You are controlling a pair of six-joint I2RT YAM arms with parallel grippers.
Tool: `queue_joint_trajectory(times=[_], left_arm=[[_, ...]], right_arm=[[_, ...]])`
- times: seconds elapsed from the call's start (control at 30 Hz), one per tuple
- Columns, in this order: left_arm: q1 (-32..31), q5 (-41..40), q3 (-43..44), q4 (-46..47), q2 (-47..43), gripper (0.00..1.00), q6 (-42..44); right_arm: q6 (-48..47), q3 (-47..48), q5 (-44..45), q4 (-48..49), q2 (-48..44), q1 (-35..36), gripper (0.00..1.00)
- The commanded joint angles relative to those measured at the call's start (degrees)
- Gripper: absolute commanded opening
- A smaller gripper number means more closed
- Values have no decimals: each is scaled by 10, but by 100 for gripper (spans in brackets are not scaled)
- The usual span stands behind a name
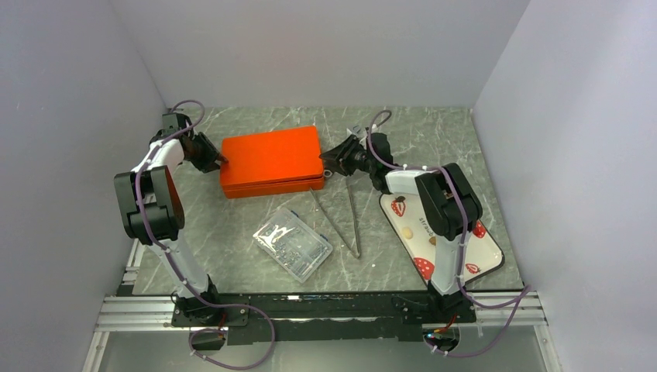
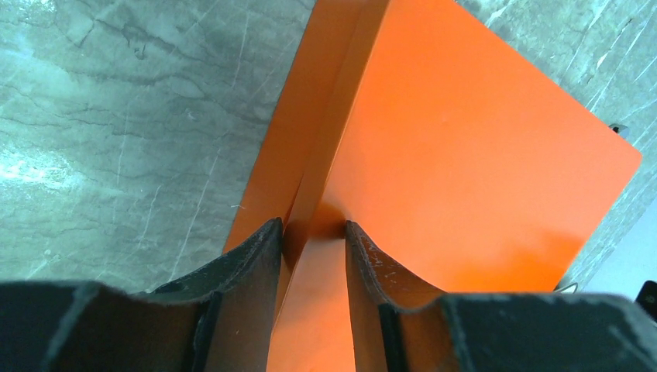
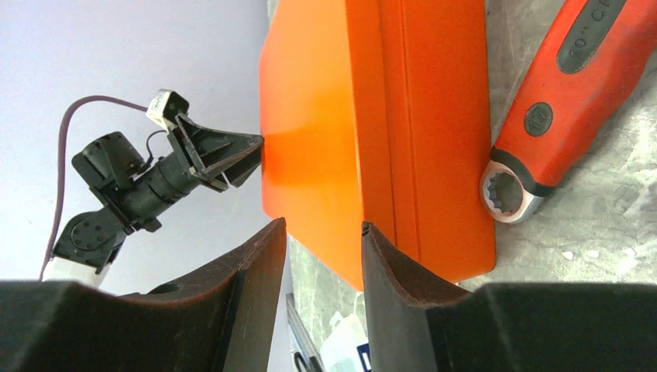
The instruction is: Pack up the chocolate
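The chocolate, a tan piece (image 1: 408, 231) and a small brown piece (image 1: 431, 240), lies on a white tray (image 1: 465, 249) printed with strawberries, at the right. A closed orange box (image 1: 271, 163) lies at the middle back. My left gripper (image 1: 215, 160) is at the box's left end; in the left wrist view it (image 2: 311, 226) straddles the lid's edge (image 2: 310, 186), one finger at the seam and one on top. My right gripper (image 1: 331, 164) is at the box's right end. In the right wrist view it (image 3: 324, 226) is open, with the box corner (image 3: 341, 263) just beyond.
A clear plastic case (image 1: 293, 242) lies in front of the box. Metal tongs (image 1: 345, 221) lie between the case and the tray. A red-handled ring spanner (image 3: 542, 101) lies beside the box's far right end. Grey walls close in the table on three sides.
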Motion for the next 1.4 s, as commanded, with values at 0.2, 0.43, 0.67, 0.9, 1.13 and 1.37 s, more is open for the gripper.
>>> queue_joint_trajectory(times=[0.2,0.43,0.67,0.9,1.13,1.37], left_arm=[[-12,8,12,-25,-5,39,22],[-13,13,8,-31,-9,39,30],[-15,15,-5,-32,-21,39,35],[-16,16,-16,-34,-38,39,37],[-19,19,-22,-35,-53,39,37],[-21,24,-30,-37,-73,38,34]], right_arm=[[-101,31,39,-109,-58,-2,43],[-184,109,78,-252,-40,27,59],[-212,154,94,-302,-15,39,64],[-241,208,136,-370,2,59,63],[-254,221,155,-392,2,69,59],[-261,224,164,-403,-4,75,54]])
